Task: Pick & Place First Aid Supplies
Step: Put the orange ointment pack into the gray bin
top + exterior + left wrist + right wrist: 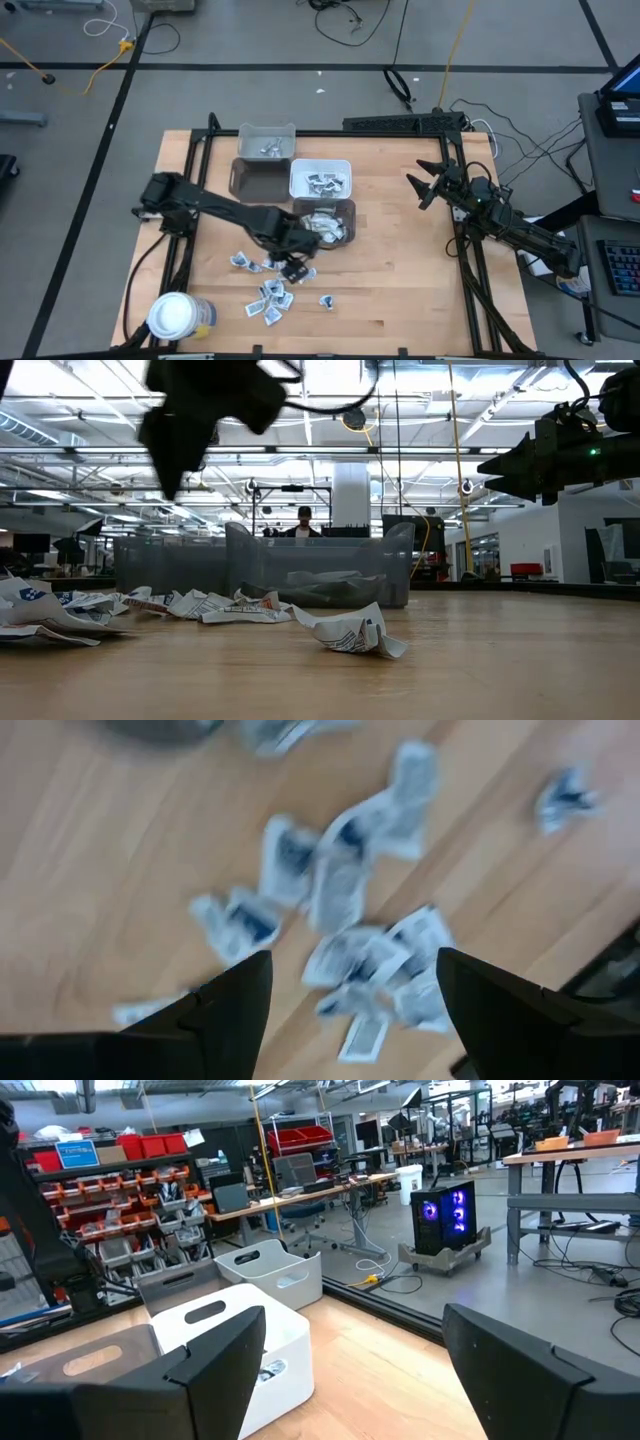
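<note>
Bright overhead ceiling lights, soft shadows, left wrist view motion-blurred, low view backlit

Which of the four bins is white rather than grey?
The white bin, in the right column on the far side, directly behind the dark grey bin nearest the loose packets.

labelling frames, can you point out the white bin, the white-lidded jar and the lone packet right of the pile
white bin [320,178]: high view, its packet-strewn floor
white-lidded jar [171,316]: high view, lid centre
lone packet [326,300]: high view, its middle
</note>
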Action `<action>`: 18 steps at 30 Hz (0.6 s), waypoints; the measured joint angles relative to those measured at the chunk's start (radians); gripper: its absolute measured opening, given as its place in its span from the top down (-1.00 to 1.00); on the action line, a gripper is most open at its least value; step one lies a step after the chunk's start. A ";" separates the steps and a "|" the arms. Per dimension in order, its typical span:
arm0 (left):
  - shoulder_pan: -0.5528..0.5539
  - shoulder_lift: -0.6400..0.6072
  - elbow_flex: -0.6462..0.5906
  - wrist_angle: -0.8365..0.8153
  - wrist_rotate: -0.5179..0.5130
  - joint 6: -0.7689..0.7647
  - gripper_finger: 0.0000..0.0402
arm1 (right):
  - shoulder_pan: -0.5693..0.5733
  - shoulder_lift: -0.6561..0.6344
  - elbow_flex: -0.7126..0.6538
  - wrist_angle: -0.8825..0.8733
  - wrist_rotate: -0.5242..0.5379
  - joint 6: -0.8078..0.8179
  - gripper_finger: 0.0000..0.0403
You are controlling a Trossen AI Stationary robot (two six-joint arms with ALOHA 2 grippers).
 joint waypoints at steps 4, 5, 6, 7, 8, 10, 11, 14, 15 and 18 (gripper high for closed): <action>0.020 0.092 0.133 0.001 0.004 0.092 -0.39 | 0.000 0.000 0.000 0.000 0.000 0.000 -0.48; 0.024 0.111 0.165 0.000 0.006 0.104 -0.39 | 0.000 0.000 0.000 0.000 0.000 0.000 -0.48; 0.027 0.133 0.197 -0.001 0.008 0.117 -0.39 | 0.000 0.000 0.000 0.000 0.000 0.000 -0.48; 0.030 0.152 0.229 -0.001 0.008 0.129 -0.40 | 0.000 0.000 0.000 0.000 0.000 0.000 -0.48; 0.032 0.168 0.257 0.000 0.008 0.141 -0.40 | 0.000 0.000 0.000 0.000 0.000 0.000 -0.48; 0.033 0.195 0.298 0.003 0.008 0.154 -0.40 | 0.000 0.000 0.000 0.000 0.000 0.000 -0.48; 0.032 0.207 0.309 0.003 0.005 0.160 -0.40 | 0.000 0.000 0.000 0.000 0.000 0.000 -0.48; 0.015 0.243 0.315 0.001 -0.018 0.168 -0.37 | 0.000 0.000 0.000 0.000 0.000 0.000 -0.48; 0.007 0.258 0.315 0.000 -0.027 0.176 -0.36 | 0.000 0.000 0.000 0.000 0.000 0.000 -0.48; -0.017 0.292 0.314 0.001 -0.051 0.204 -0.34 | 0.000 0.000 0.000 0.000 0.000 0.000 -0.48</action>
